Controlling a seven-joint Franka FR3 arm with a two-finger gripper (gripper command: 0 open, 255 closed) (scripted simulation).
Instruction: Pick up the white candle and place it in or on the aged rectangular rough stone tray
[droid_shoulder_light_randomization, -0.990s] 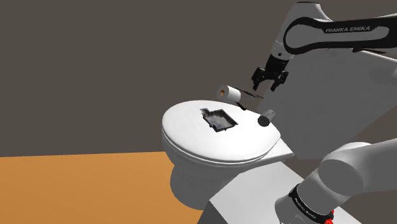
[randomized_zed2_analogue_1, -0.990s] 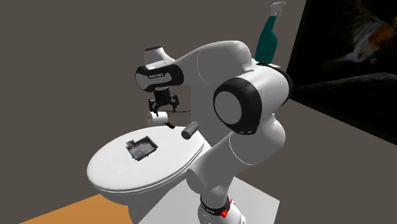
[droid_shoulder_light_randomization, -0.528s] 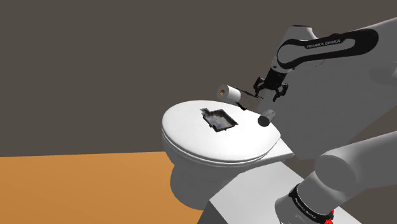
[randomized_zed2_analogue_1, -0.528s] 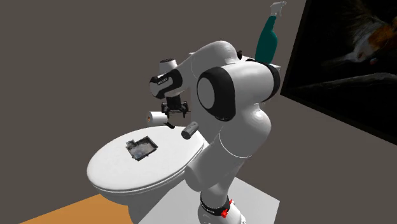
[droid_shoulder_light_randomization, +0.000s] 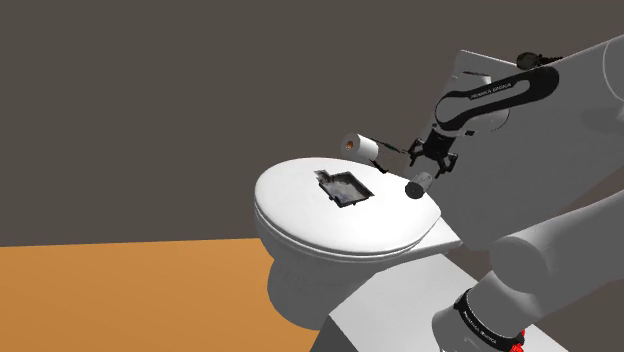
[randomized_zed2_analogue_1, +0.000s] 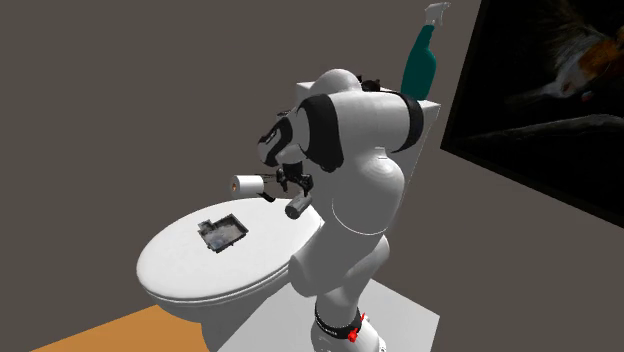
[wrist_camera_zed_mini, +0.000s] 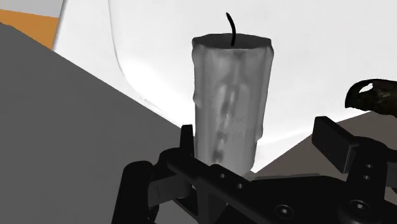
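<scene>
A pale grey candle (wrist_camera_zed_mini: 229, 102) with a black wick and wax drips lies on its side near the edge of the white toilet lid (droid_shoulder_light_randomization: 330, 235), to the shoulder view's right. My gripper (droid_shoulder_light_randomization: 428, 163) hangs just above the candle (droid_shoulder_light_randomization: 417, 184) and is open. In the wrist view the candle stands between my fingers (wrist_camera_zed_mini: 186, 139); one finger is at its edge and the other is well apart from it, so nothing is clasped. The small dark rectangular stone tray (droid_shoulder_light_randomization: 342, 187) rests on the lid a short way toward the shoulder view's left. In the second exterior view the gripper (randomized_zed2_analogue_1: 295, 183) is over the candle (randomized_zed2_analogue_1: 297, 206), with the tray (randomized_zed2_analogue_1: 222, 232) nearer the lid's middle.
A toilet paper roll (droid_shoulder_light_randomization: 357, 146) on a thin holder sits just behind the lid, close to my gripper. A teal spray bottle (randomized_zed2_analogue_1: 421, 55) stands on the cistern behind the arm. A dark framed picture (randomized_zed2_analogue_1: 540, 90) hangs on the wall. The stand (droid_shoulder_light_randomization: 390, 310) is below the lid's rim.
My gripper has come down and across from beside the paper roll to just over the candle. The elbow has swung forward. Candle, tray and roll have not moved.
</scene>
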